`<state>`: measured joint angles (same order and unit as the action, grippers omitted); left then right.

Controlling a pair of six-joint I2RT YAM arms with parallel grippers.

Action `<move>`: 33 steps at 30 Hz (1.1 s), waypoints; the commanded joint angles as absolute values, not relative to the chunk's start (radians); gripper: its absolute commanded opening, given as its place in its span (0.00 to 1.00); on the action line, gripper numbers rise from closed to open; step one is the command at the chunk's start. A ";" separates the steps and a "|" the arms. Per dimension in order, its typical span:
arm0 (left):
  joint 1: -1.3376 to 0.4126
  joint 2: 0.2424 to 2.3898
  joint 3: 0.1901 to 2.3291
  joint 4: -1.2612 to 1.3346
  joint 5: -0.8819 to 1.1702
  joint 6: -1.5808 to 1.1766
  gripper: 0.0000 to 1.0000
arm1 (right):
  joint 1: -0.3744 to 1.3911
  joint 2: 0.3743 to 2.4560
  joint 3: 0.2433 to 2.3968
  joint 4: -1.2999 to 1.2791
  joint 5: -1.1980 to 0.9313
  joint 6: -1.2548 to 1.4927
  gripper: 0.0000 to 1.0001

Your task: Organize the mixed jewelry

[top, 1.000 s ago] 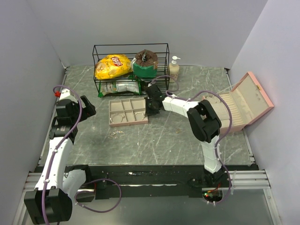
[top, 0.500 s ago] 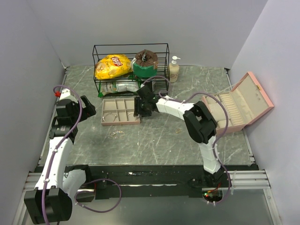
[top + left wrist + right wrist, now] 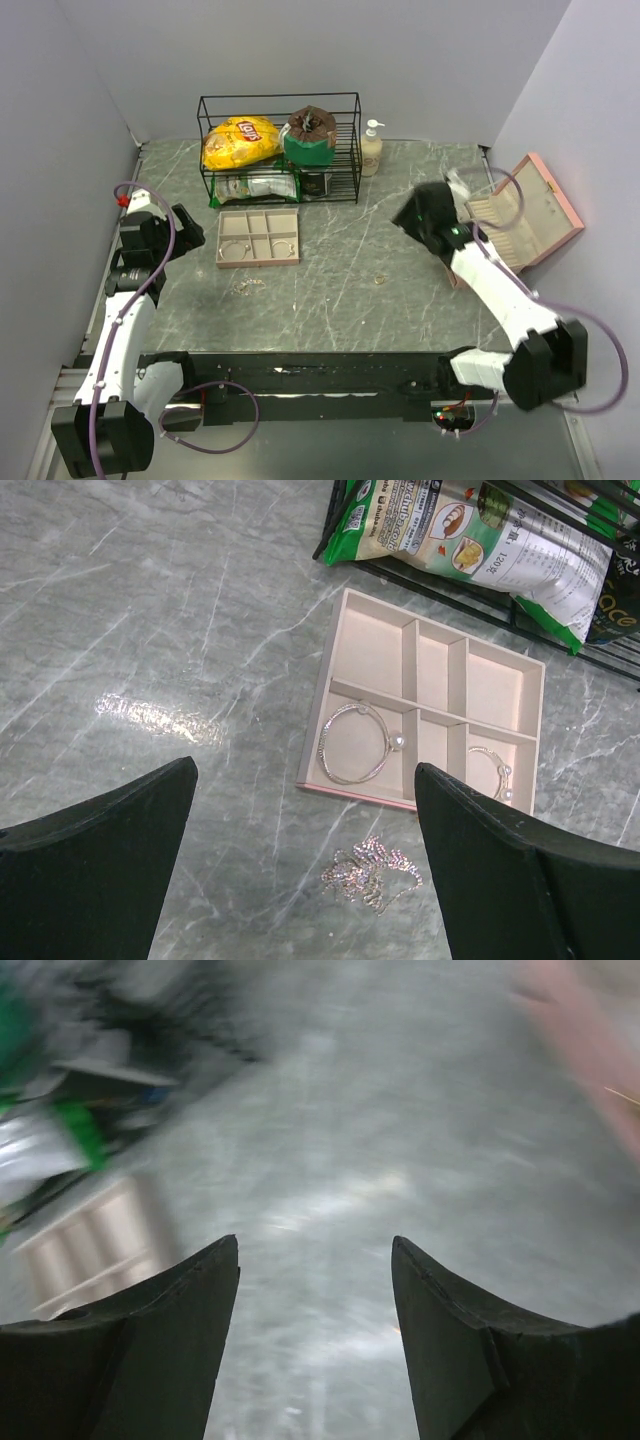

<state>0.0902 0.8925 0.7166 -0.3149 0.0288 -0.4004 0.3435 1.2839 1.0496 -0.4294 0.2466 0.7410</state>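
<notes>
The left gripper (image 3: pixel 300 880) is hovering, jaws spread, facing a tangled silver chain cluster (image 3: pixel 370 870) on the grey marble table (image 3: pixel 150 630). Beyond, two thin silver hoops (image 3: pixel 355 742) are resting in the beige compartment tray (image 3: pixel 375 650); the blurred right gripper (image 3: pixel 315 1340) seems parted.

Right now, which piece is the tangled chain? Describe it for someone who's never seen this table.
Find the black wire rack at the back; the beige tray lies in front of it. Just off the tray's near edge, on the bare tabletop, sits the tangled chain: a crumpled silvery heap, unlike the two neat hoops inside the tray.
</notes>
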 commanded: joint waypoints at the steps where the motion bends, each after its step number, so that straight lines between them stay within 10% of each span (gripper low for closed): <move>1: 0.095 0.877 0.736 -0.287 0.035 -0.383 0.96 | 0.304 1.102 0.876 -0.630 0.443 0.928 0.68; 33: 0.094 0.881 0.736 -0.291 0.041 -0.380 0.96 | -0.319 1.103 0.723 -0.549 0.204 0.868 0.53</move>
